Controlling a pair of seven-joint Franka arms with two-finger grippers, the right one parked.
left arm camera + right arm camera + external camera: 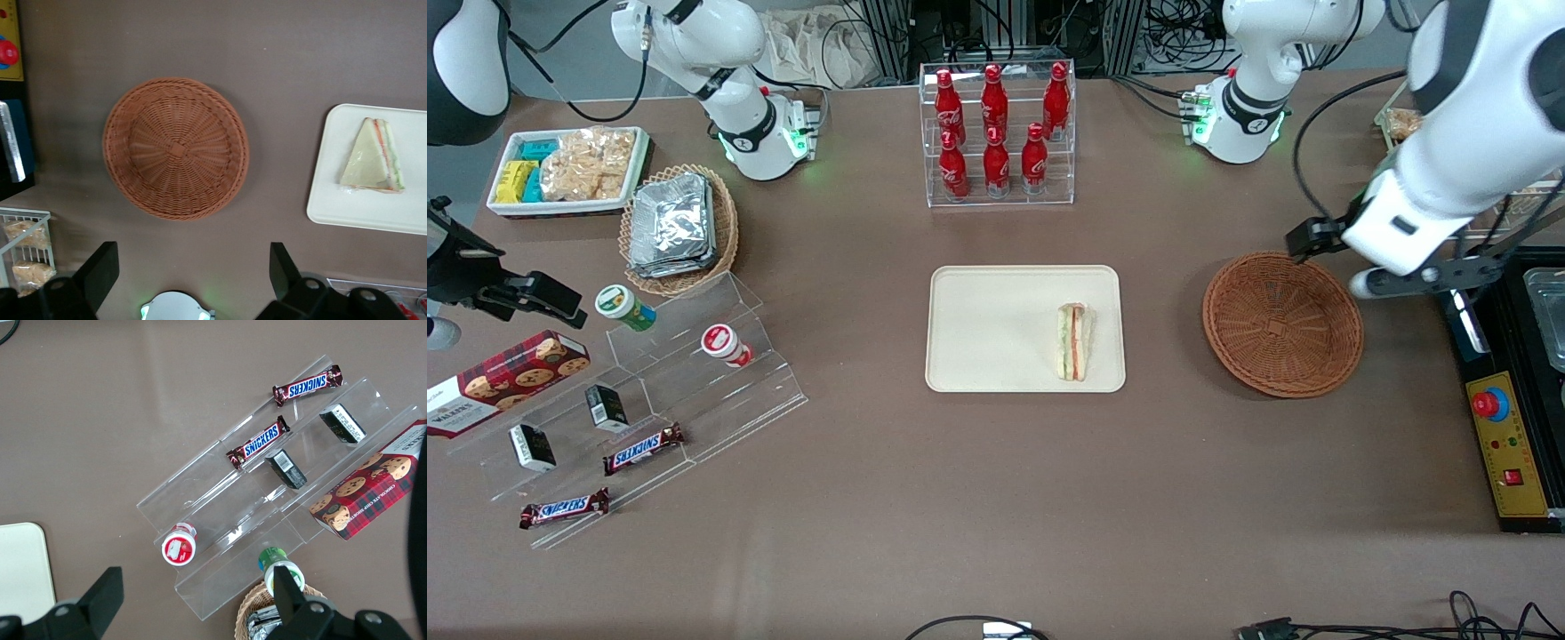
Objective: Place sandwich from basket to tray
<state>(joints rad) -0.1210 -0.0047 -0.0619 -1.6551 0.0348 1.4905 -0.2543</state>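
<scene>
Above the working arm's end of the surface, the gripper (pixel 193 267) hangs with its fingers (pixel 100 270) spread wide and nothing between them, which suits a hand that has no load left to carry. Directly beneath it in the wrist view sits the basket (pixel 175 148), a round reddish-brown wicker dish whose woven floor shows bare all the way across, so nothing remains there to pick. Beside the basket, toward the middle of the surface, lies the tray (pixel 996 302), cream-beige with a low rim. The sandwich (pixel 1076 342) rests flat inside it, near the edge that faces the basket and toward the corner nearer the front camera, its green and pink-red filling layers showing along one side. That spot looks like the shortest reach from the basket, which would explain why it lies off-centre. Judging by how things lie, the transfer appears complete, with the arm standing clear of both tray and sandwich.
</scene>
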